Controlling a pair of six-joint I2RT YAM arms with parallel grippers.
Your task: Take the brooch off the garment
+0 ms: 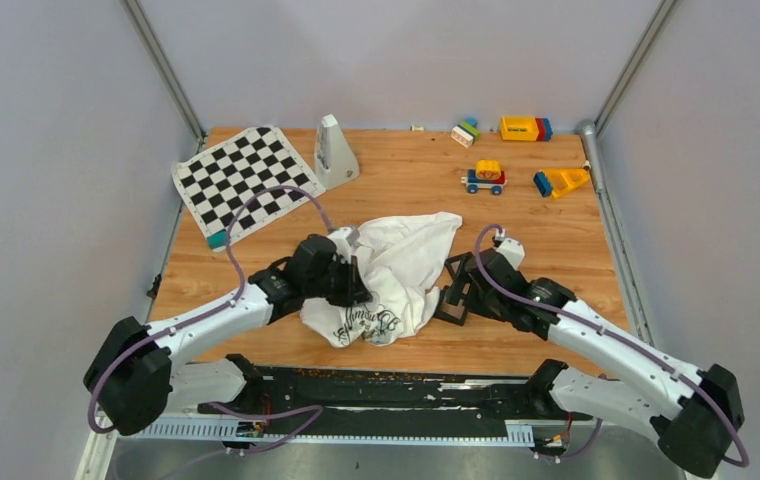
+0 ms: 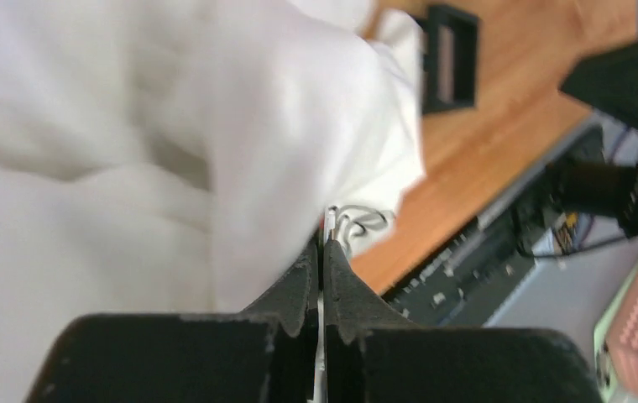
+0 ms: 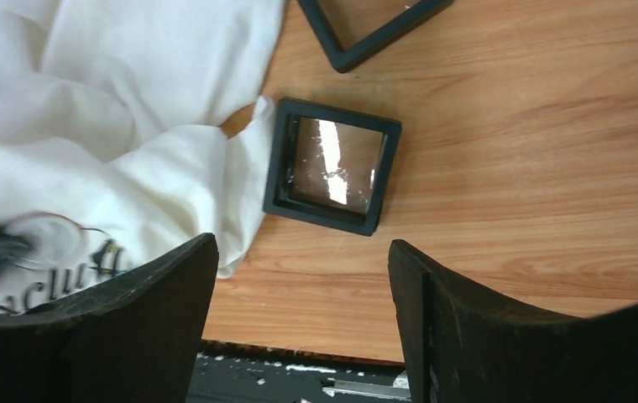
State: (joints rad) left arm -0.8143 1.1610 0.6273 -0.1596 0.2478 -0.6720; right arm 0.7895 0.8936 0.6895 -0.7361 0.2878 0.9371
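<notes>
Both arms are reaching low and forward, leaning in toward each other. The left gripper (image 2: 324, 248) is squeezing its two fingers tight together. The right gripper (image 3: 303, 252) is holding its two fingers wide apart and pointing down.

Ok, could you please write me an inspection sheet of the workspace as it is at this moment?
Surface: wooden table, light planks.
Job's things: garment crumpled at the middle front, some lettering showing; brooch not clearly seen.
Clutter: chequered mat and white tapered object far left; toy blocks and toy car far right; black square frames beside the garment's right edge.
Grippers: left gripper shut, against the garment; right gripper open, above the table near a frame, holding nothing.
Cables: purple cable looping along each arm; wires at the front rail.
Surroundings: grey walls, metal posts in the corners.
</notes>
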